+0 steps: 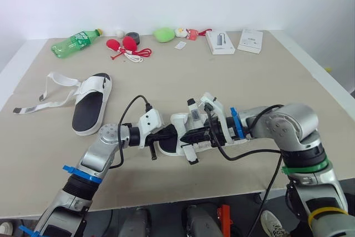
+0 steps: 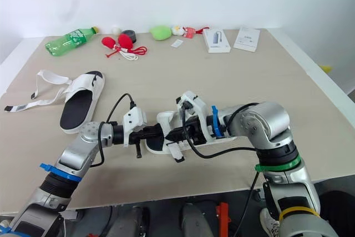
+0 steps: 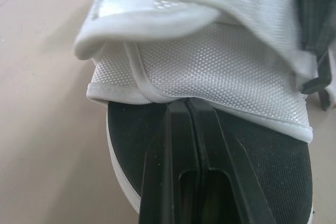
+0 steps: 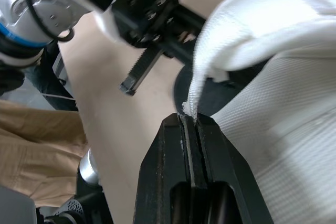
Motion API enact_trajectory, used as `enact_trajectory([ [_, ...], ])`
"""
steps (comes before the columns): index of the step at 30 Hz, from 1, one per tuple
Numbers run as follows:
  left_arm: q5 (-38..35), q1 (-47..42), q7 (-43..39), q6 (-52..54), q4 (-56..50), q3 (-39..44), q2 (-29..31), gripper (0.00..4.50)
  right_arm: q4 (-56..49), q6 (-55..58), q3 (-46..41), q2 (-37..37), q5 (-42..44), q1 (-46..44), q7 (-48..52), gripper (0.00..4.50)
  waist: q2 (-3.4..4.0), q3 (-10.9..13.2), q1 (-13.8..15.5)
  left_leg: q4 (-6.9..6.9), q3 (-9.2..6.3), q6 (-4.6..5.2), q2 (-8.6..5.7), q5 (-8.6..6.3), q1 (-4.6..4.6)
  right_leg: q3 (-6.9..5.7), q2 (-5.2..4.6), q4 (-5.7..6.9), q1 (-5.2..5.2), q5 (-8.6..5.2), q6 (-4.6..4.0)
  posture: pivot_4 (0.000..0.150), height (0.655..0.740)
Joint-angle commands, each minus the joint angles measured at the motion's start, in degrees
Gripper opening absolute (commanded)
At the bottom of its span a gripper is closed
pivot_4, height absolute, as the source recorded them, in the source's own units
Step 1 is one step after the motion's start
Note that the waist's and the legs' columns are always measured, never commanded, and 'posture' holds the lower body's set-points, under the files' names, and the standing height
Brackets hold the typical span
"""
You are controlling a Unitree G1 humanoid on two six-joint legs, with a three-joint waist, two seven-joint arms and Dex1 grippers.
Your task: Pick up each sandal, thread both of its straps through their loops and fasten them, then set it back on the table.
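near the front edge of the tabletop (image 1: 233,87), one sandal (image 1: 178,125) is held: left hand (image 3: 189,104) clamped on the mesh upper (image 3: 226,61), right hand (image 4: 190,118) clamped on the edge of a strap (image 4: 197,85). that thin edge could be pulled free if the hands are drawn apart.

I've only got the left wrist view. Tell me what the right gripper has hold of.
Observer: The right gripper is shut on the edge of a white strap of the same sandal that your left gripper pinches.
Operator: Report where the other one is.
Observer: The second sandal lies flat on the table, on the robot's left, apart from both grippers.
Operator: Give me its strap state.
Observer: Its loose straps are unfastened and spread out on the table.
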Motion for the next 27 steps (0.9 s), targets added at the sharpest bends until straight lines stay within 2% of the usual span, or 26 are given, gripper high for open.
enact_trajectory([
  [1, 0.26, -0.19, 0.08, 0.19, 0.1, -0.62, -0.15, 0.0, -2.65, 0.73, -1.38, -0.37, 1.34, 0.89, -0.65, 0.07, 0.0, 0.0, -0.01, 0.0, 0.01, 0.0, 0.0, 0.0, 0.0, 0.01, -0.01, 0.0, 0.0, 0.0, 0.0, 0.15, 0.74],
  [3, 0.29, -0.18, 0.08, 0.23, 0.04, -0.71, -0.2, 0.0, -3.06, 0.8, -2.15, -1.02, 1.83, 0.92, -0.49, 0.07, 0.0, 0.0, 0.01, 0.0, 0.02, 0.0, -0.01, 0.0, 0.0, 0.01, -0.02, 0.0, 0.0, 0.0, 0.0, 0.15, 0.74],
  [6, 0.32, -0.09, -0.01, 0.13, 0.1, -0.68, -0.1, 0.0, -3.46, -2.12, -3.05, -3.57, 0.84, -0.7, 0.28, 1.01, 0.0, 0.0, 0.06, 0.0, 0.01, 0.0, -0.02, 0.0, -0.02, 0.01, -0.03, 0.0, 0.0, 0.0, -0.01, 0.15, 0.74],
  [12, 0.31, -0.09, 0.05, 0.1, 0.08, -0.58, -0.05, 0.0, -5.96, -0.13, -8.48, -10.62, 8.49, -2.1, 7.07, 3.78, 0.0, 0.0, 0.18, 0.03, 0.03, 0.01, -0.01, 0.01, -0.01, 0.0, -0.03, 0.0, 0.0, 0.01, 0.02, 0.15, 0.74],
  [13, 0.33, -0.23, 0.02, -0.03, 0.36, -0.51, -0.04, 0.0, -6.85, 0.38, -9.32, -12.67, 10.57, -0.82, 9.4, 4.4, 0.0, 0.0, 0.23, 0.03, 0.03, 0.01, 0.0, 0.0, 0.0, 0.0, -0.02, -0.01, 0.0, 0.0, 0.02, 0.15, 0.74],
  [16, 0.41, -0.74, -0.03, -0.37, 1.12, -0.4, -0.1, 0.0, -9.38, 1.39, -9.59, -17.32, 14.15, 4.47, 13.08, 4.46, -0.01, 0.0, 0.55, 0.01, -0.04, 0.01, 0.0, 0.0, -0.01, -0.01, 0.02, -0.01, 0.04, -0.07, 0.06, 0.15, 0.74],
  [18, 0.43, -1.03, -0.06, -0.6, 1.49, -0.38, -0.11, 0.0, -11.57, -1.59, -7.94, -17.96, 12.75, 9.57, 12.33, 4.46, -0.01, 0.0, 0.66, 0.01, -0.03, 0.03, -0.01, -0.01, -0.02, 0.01, 0.01, -0.01, 0.04, -0.1, 0.08, 0.15, 0.74],
  [22, 0.57, -1.53, -0.08, -1.07, 1.98, -0.39, -0.04, 0.0, -11.49, -9.79, -4.34, -13.78, 5.68, 15.2, 6.49, 4.46, -0.01, -0.01, 0.65, 0.03, 0.1, 0.04, 0.02, 0.01, 0.06, 0.06, 0.02, -0.01, 0.04, -0.03, 0.15, 0.15, 0.74],
  [27, 0.9, -2.77, 0.01, -1.77, 3.41, 0.21, 0.34, 0.0, -6.91, -14.2, -2.36, -9.39, 1.0, 13.4, 3.31, 4.46, 0.01, 0.0, 0.52, 0.11, 0.2, 0.13, 0.03, 0.18, 0.08, 0.16, 0.07, -0.01, 0.05, 0.17, 0.31, 0.15, 0.74],
])
